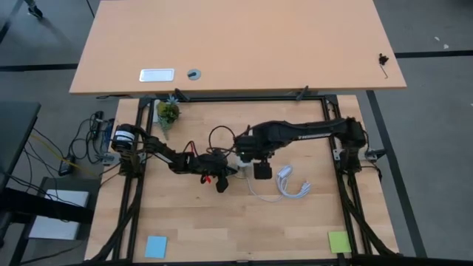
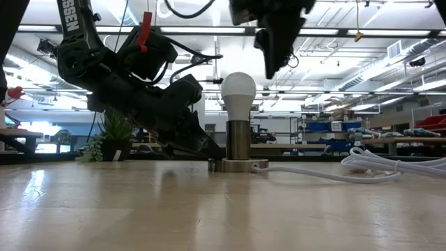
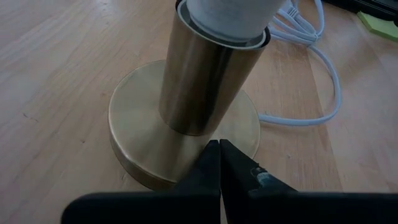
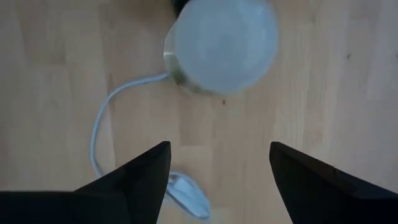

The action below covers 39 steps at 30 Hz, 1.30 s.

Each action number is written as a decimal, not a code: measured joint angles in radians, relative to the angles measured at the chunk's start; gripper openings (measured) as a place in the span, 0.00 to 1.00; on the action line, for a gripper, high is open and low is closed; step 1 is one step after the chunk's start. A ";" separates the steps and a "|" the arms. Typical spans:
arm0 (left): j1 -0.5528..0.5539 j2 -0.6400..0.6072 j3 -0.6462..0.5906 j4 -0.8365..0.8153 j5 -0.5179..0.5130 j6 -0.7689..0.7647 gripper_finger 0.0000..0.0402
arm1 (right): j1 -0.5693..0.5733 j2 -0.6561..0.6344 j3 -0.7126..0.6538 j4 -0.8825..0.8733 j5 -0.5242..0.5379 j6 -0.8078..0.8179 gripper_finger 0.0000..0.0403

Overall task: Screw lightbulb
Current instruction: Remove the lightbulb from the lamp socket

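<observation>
I see the wooden table (image 1: 222,222) first, with both dark arms meeting near its middle. My left arm (image 2: 132,84) reaches low across the boards, and its gripper (image 3: 219,163) is pinched completely closed, empty, its tips pressed down on the rim of the brass socket base (image 3: 143,140). My right gripper (image 4: 219,163) hangs to the right of the lamp with its fingers (image 4: 140,171) spread wide, holding nothing; from the low view it sits clear of the bulb, not touching it. The coiled white cable (image 1: 292,185) lies on the table just beside the base and runs out from it. The brass socket tube (image 2: 239,139) stands upright on the disc. The lightbulb (image 2: 238,89) sits upright in the top of that tube, white head up, its screw base hidden inside.
</observation>
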 joint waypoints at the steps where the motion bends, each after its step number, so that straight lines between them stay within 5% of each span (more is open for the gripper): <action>1: 0.000 0.000 0.000 0.000 0.000 0.000 0.00 | 0.004 -0.019 -0.032 0.016 0.001 0.013 0.69; 8: 0.000 0.001 -0.001 0.010 0.000 0.004 0.00 | 0.030 -0.197 -0.323 0.276 0.025 0.082 0.70; 14: 0.000 0.001 -0.001 0.010 0.000 0.005 0.00 | 0.044 -0.297 -0.547 0.544 -0.061 0.163 0.69; 22: 0.000 0.000 -0.001 0.011 0.004 0.006 0.00 | 0.075 -0.278 -0.630 0.745 -0.143 0.240 0.70; 33: 0.000 0.000 0.000 0.017 0.010 0.006 0.00 | 0.135 -0.274 -0.637 0.716 0.124 0.239 0.55; 39: 0.001 0.000 0.000 0.019 0.014 0.010 0.00 | 0.158 -0.274 -0.711 0.797 0.161 0.203 0.46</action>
